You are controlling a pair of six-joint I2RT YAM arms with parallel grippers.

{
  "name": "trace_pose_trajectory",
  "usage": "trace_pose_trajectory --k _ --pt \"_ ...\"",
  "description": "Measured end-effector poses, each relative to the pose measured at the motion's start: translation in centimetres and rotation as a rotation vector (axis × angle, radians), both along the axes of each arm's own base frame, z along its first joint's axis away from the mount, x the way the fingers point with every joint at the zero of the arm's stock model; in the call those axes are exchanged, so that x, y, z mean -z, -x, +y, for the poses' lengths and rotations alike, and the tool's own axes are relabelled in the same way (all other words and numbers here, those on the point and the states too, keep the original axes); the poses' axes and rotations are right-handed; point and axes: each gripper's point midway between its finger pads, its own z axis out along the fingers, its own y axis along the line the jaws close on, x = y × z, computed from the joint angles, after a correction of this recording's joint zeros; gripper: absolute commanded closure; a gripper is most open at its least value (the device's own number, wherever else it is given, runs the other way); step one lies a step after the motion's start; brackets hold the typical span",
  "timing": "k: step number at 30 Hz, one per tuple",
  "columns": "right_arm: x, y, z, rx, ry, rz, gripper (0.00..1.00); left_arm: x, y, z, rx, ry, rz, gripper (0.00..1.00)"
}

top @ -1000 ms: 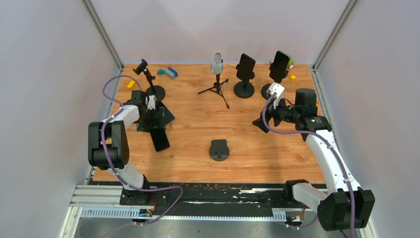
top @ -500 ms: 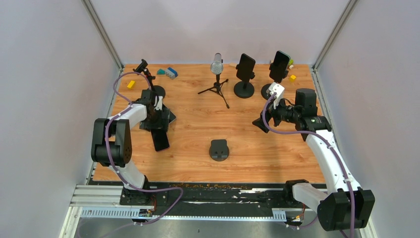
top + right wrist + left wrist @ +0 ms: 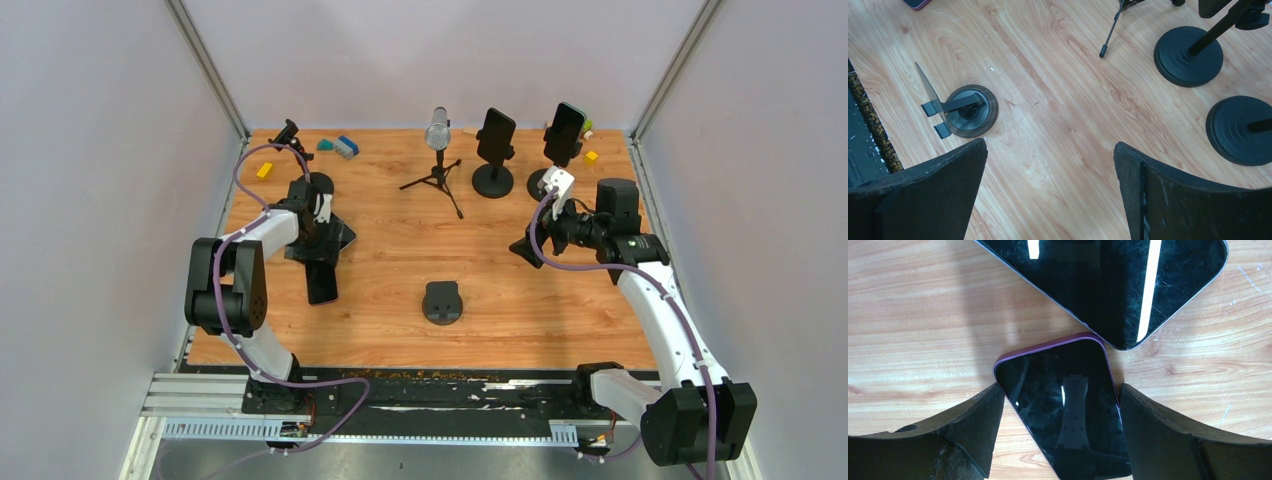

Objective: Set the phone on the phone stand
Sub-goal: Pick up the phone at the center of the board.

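On the wooden table point(image 3: 520, 300), left jaws spread closely astride the flat purple-edged phone point(image 3: 1063, 410); right jaws spread wide, empty.

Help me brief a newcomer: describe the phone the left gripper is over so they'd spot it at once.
On the left of the wooden table, find the left gripper, open and low. The phone lies flat between its fingers, screen up. Its purple rim sets it apart from the larger black slab just beyond it; the back phones sit on stands.

walls point(image 3: 100, 150): pale grey | table point(image 3: 400, 250): wood grain | light: even
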Motion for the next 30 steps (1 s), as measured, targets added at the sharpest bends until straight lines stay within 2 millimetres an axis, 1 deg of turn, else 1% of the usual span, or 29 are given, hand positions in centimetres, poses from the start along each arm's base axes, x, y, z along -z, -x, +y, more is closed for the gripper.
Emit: trace_pose_trajectory --k 3,6,12,19,22,23,27,30 --pt "0.0 0.0 0.0 0.000 0.000 0.000 0.00 0.0 0.0 0.0 0.021 -0.003 -0.002 0.24" --pt "0.0 0.0 0.0 0.000 0.000 0.000 0.00 0.0 -0.1 0.0 0.050 -0.004 -0.004 0.27" --pt "0.0 0.0 0.0 -0.001 0.000 0.000 0.00 -0.2 0.1 0.0 0.125 -0.013 -0.005 0.28" --pt "0.0 0.0 0.0 -0.001 0.000 0.000 0.00 -0.1 1.6 0.2 0.280 -0.036 0.047 0.26" --pt "0.0 0.0 0.0 -0.001 0.000 0.000 0.00 -0.1 2.5 0.5 0.344 -0.054 0.065 0.21" --pt "0.0 0.0 0.0 -0.001 -0.001 0.000 0.00 -0.1 2.9 0.6 0.365 -0.063 0.071 0.18" --pt "0.0 0.0 0.0 -0.001 -0.001 0.000 0.00 -0.2 4.1 1.2 0.407 -0.095 0.095 0.07" --pt "0.0 0.0 0.0 -0.001 -0.001 0.000 0.00 -0.2 4.9 1.5 0.418 -0.106 0.119 0.03"
